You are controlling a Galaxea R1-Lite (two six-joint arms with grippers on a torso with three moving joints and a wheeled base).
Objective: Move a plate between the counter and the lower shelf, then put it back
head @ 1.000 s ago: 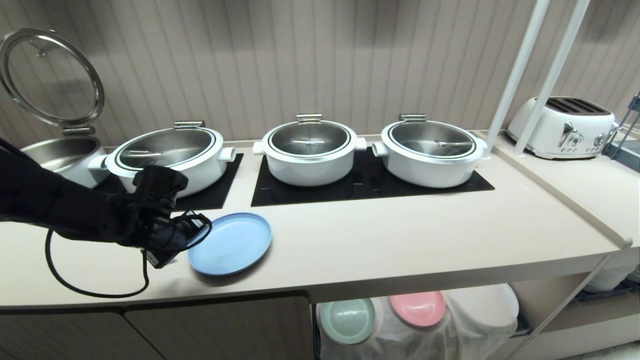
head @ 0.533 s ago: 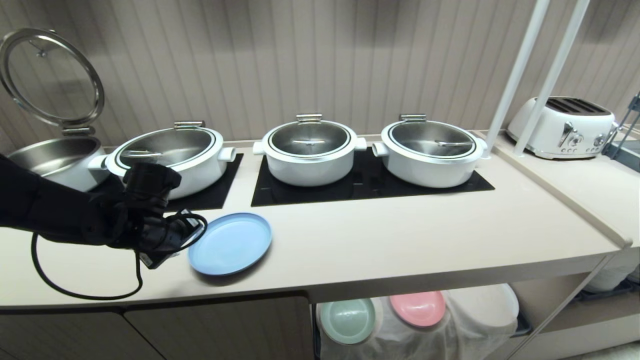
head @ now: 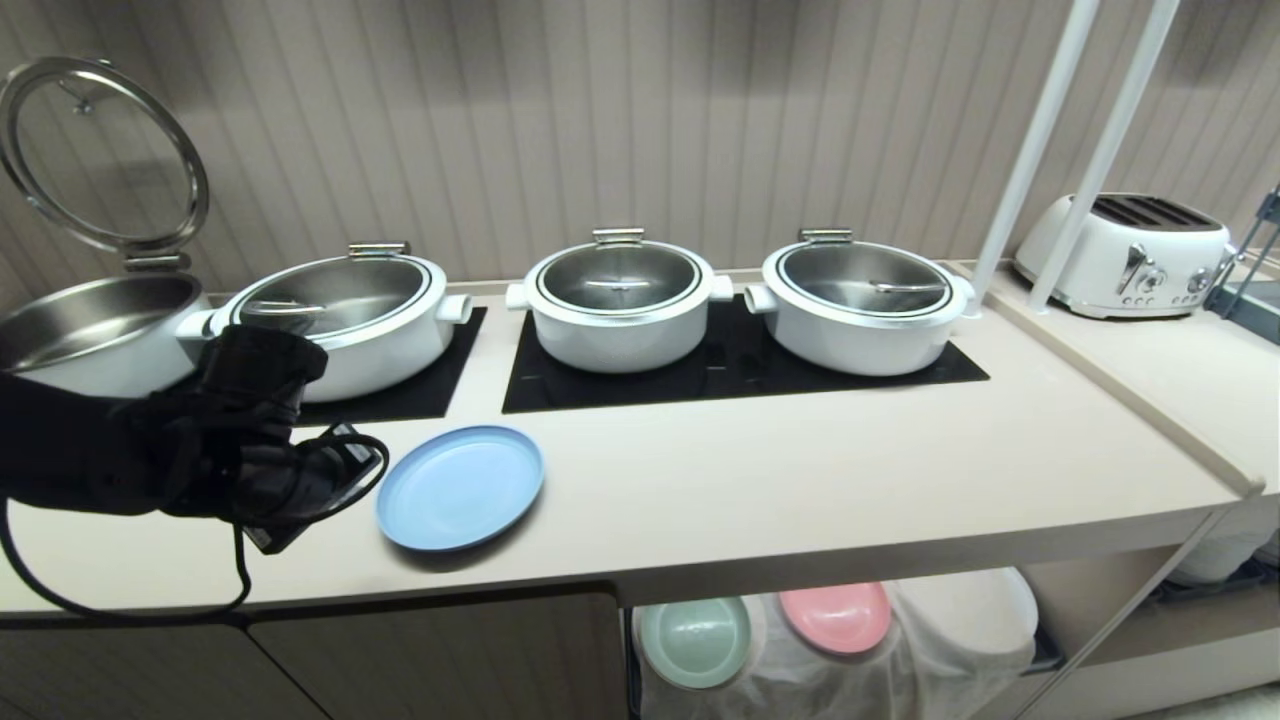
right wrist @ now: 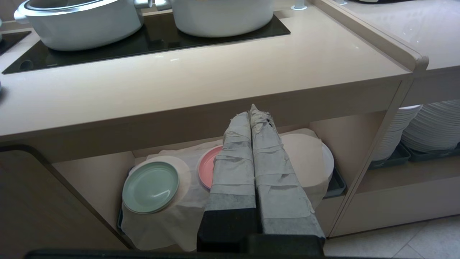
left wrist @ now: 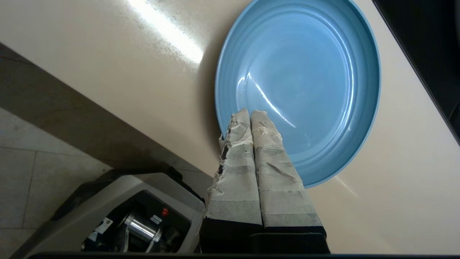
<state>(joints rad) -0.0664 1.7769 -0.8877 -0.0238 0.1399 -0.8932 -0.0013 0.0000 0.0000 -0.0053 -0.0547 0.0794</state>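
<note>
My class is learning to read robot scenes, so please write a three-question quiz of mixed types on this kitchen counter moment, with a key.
1. True or false: the left gripper is shut on the light blue plate.
2. Multiple choice: the light blue plate lies on A) the lower shelf, B) the counter, C) a black cooktop panel.
3. Fill in: beside the mint green plate on the white cloth sits a ____ plate.

Key:
1. False; its fingers are closed together with nothing between them, apart from the plate in the head view.
2. B.
3. Pink.
</note>
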